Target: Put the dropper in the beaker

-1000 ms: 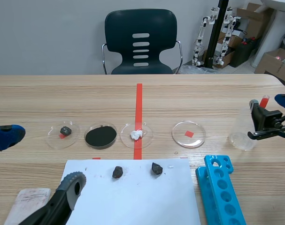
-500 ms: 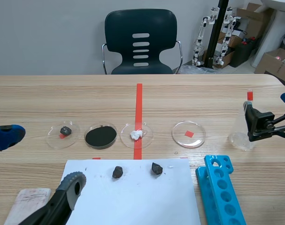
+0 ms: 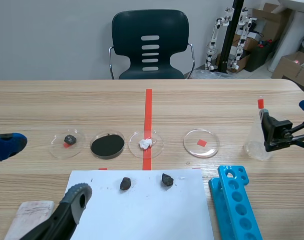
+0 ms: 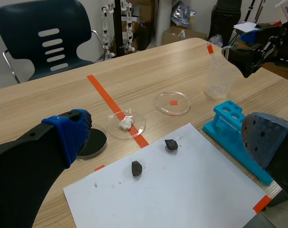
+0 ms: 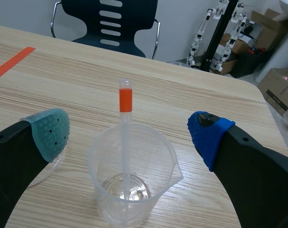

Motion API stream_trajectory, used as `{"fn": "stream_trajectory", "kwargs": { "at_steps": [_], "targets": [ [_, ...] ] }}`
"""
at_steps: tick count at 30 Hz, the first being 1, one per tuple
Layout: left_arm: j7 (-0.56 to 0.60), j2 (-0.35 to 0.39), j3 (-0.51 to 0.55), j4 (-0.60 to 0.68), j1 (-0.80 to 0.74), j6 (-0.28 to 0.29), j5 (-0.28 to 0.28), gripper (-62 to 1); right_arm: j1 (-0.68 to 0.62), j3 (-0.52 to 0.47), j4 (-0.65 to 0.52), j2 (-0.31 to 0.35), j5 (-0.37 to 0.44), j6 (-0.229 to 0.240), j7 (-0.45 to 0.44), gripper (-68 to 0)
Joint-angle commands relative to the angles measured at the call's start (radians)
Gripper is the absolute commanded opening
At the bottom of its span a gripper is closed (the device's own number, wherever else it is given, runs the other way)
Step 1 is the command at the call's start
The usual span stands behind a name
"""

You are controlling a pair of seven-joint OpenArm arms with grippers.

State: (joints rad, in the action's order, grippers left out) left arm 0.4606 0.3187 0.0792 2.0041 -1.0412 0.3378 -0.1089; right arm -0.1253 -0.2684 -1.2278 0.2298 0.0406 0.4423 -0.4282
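While the dropper [image 5: 125, 142] stands upright inside the clear beaker [image 5: 155, 159], the right gripper [image 5: 129, 135] sits spread wide with a finger on either side of the beaker, touching nothing, and the left gripper [image 4: 167, 137] likewise gapes empty.

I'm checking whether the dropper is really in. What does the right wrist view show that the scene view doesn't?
Only the right wrist view: the dropper standing tip-down on the floor of the beaker, with the right pincer open on either side, touching neither. Only the scene view: four dishes, the white paper with two dark stones, and the blue rack. Both: the dropper's orange band above the beaker's rim.
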Motion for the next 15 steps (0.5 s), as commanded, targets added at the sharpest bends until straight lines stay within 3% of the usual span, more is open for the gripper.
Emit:
{"fn": "stream_trajectory", "kwargs": {
  "at_steps": [1, 15],
  "targets": [
    [0.011, -0.002, -0.002, 0.006, 0.000, 0.002, -0.007, 1.4, 0.020, -0.006, -0.003, 0.014, 0.010, -0.004, -0.005, -15.9],
    [0.011, -0.002, -0.002, 0.006, 0.000, 0.002, -0.007, 1.4, 0.021, -0.005, -0.003, 0.011, 0.011, -0.003, 0.003, -15.9]
  ]
}}
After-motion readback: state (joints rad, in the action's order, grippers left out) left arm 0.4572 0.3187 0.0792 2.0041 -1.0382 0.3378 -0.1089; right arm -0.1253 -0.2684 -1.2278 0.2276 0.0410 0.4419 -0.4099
